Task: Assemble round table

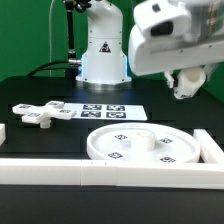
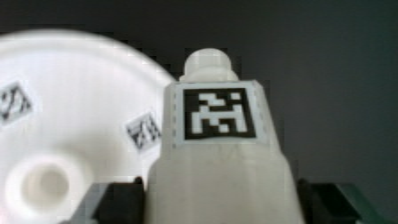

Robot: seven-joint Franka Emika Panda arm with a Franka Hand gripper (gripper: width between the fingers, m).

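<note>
My gripper [image 1: 186, 74] hangs high at the exterior view's right, shut on the short white cylindrical leg [image 1: 183, 86], held in the air. In the wrist view the leg [image 2: 217, 120] fills the middle with a square marker on it, and the gripper [image 2: 222, 206] clamps it between dark fingers [image 2: 118, 202]. The large rimmed disc top [image 1: 140, 146] lies on the table below and to the left of the gripper; it also shows in the wrist view [image 2: 71, 100] behind the leg, with a central hole. The flat cross-shaped base [image 1: 40, 113] lies at the exterior view's left.
The marker board [image 1: 104, 111] lies flat between the base and the robot's pedestal [image 1: 103, 55]. Long white border bars run along the front [image 1: 40, 166] and the right side [image 1: 208, 148] of the black table.
</note>
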